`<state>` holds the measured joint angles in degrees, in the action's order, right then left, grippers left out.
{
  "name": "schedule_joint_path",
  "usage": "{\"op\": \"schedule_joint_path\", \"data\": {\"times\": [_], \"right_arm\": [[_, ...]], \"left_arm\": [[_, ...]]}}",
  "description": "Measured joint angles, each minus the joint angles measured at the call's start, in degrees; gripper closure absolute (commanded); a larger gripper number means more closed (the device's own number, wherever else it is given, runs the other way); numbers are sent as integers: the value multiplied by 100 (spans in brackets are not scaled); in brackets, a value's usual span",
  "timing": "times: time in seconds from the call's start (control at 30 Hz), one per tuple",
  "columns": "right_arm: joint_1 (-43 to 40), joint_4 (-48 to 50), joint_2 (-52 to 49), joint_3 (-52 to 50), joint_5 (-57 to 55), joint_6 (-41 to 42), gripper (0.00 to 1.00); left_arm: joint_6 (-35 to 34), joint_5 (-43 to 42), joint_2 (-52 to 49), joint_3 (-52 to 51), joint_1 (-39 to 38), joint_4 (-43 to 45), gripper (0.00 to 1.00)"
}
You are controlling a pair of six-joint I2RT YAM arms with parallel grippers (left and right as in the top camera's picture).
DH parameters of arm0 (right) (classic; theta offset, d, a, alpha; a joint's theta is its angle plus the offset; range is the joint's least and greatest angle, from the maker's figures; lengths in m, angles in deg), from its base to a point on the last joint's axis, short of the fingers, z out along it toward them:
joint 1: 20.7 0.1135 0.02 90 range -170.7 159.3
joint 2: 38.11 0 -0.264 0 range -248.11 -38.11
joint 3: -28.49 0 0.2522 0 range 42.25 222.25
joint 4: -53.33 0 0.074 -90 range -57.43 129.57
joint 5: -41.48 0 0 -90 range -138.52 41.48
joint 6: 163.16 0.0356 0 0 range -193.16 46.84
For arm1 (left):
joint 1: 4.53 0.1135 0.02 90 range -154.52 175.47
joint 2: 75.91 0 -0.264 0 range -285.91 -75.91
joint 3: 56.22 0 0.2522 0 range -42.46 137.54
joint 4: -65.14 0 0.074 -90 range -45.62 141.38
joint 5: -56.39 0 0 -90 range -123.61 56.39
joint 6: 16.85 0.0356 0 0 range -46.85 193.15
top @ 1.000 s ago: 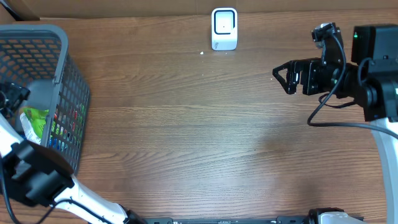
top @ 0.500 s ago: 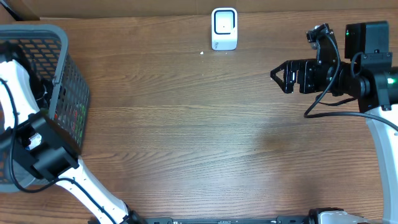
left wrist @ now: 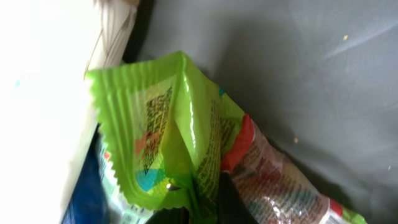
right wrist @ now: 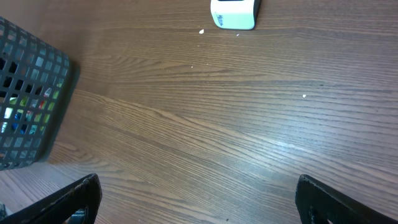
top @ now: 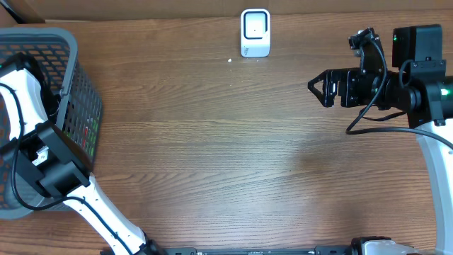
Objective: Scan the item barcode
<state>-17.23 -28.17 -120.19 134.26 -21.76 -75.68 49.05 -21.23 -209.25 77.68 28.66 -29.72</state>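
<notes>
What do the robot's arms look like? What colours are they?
The left arm has smooth white tubes joined by a chunky black block. The right arm is mostly black, with a looping black cable, a little green light and a black two-finger right gripper.

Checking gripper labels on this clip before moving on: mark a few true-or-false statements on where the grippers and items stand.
1. The left gripper is shut on a green snack packet. True.
2. The right gripper holds an item. False: it is open and empty, above the wooden table.
3. The white barcode scanner stands near the table's back edge. True.
4. The green snack packet is in front of the scanner. False: it is inside the grey mesh basket at the left.
</notes>
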Motion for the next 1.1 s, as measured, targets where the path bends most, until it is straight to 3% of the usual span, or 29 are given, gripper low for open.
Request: {"op": "schedule_joint_path", "data": {"times": [0.13, 0.3, 0.43, 0.57, 0.7, 0.73, 0.9, 1.1], "right_arm": [[0, 4, 0, 0, 0, -4, 0], [0, 2, 0, 0, 0, -2, 0], [0, 2, 0, 0, 0, 0, 0], [0, 0, 0, 0, 0, -2, 0], [0, 2, 0, 0, 0, -2, 0], [0, 0, 0, 0, 2, -2, 0], [0, -22, 0, 0, -2, -2, 0], [0, -81, 0, 0, 0, -4, 0]], "left_arm": [[2, -35, -118, 485, 0, -555, 96], [31, -118, -299, 2153, 0, -1513, 96], [249, -511, -109, 3569, 0, -1517, 96], [289, -800, 503, 4116, 0, -1534, 96], [306, -922, 1235, 4280, 0, -1539, 14], [310, -935, 1331, 4301, 0, -1543, 0], [186, -966, 1473, 4059, 0, -1543, 0], [-616, -872, 1377, 2347, 2, -1279, 0]]}}
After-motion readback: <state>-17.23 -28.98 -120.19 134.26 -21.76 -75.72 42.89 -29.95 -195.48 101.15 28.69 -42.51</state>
